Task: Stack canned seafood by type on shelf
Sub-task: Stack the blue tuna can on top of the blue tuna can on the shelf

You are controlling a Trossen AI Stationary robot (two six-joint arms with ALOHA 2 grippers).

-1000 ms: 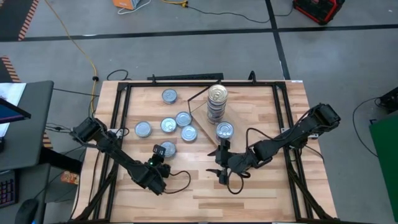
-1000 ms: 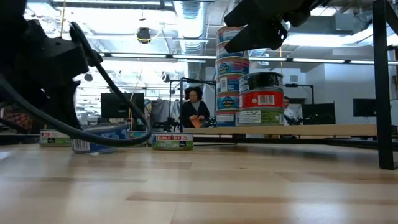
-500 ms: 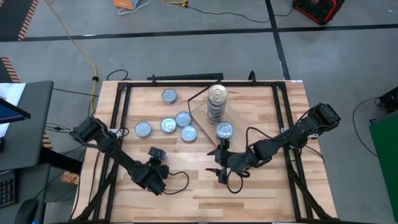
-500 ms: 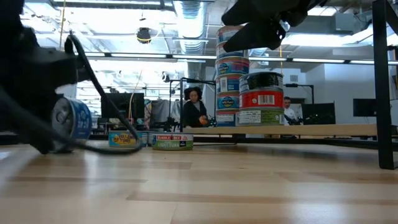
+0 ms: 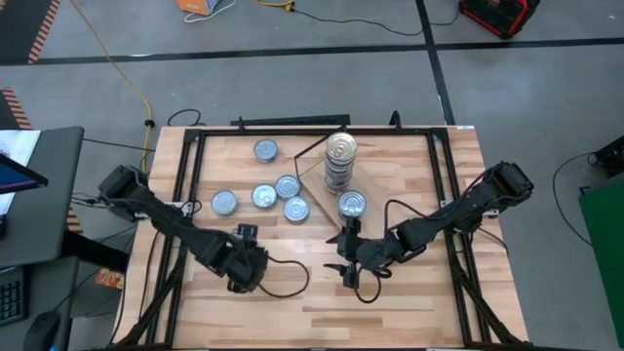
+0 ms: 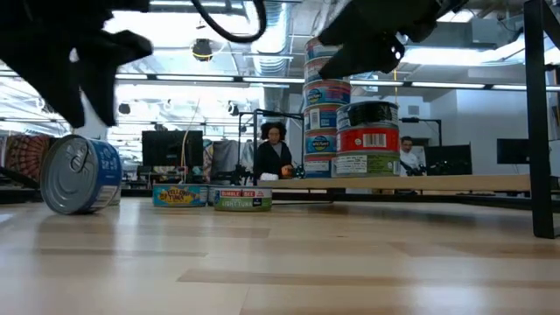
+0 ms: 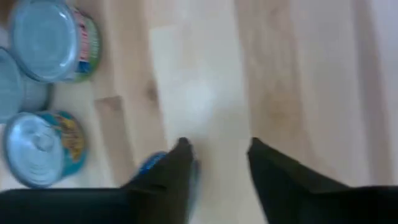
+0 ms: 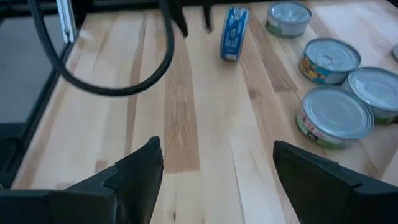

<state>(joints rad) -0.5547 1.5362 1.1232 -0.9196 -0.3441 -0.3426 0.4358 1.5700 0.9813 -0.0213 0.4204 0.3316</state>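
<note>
A blue-labelled tin (image 6: 83, 175) stands on its rim on the table near its left front, also seen as the blue tin (image 8: 234, 32). My left gripper (image 6: 92, 109) hangs open just above it, fingers pointing down, touching nothing; it appears too as the left gripper (image 7: 217, 152). On the shelf (image 5: 317, 171) stand a tall stack of tins (image 5: 341, 156) and a short stack (image 5: 352, 205). Several loose tins (image 5: 263, 196) lie flat left of the shelf. My right gripper (image 5: 348, 261) waits open near the shelf's front corner.
A dark metal frame (image 5: 185, 195) runs around the tabletop. Bare planks lie along the near edge of the table (image 5: 322, 312). A black cable (image 5: 283, 283) loops beside my left arm. People stand in the room behind (image 6: 273, 153).
My left gripper has tipped the blue tin from lying flat up onto its rim, then opened, let go and risen straight up while rolling its wrist. The tin stays standing on edge. My right arm has kept still.
</note>
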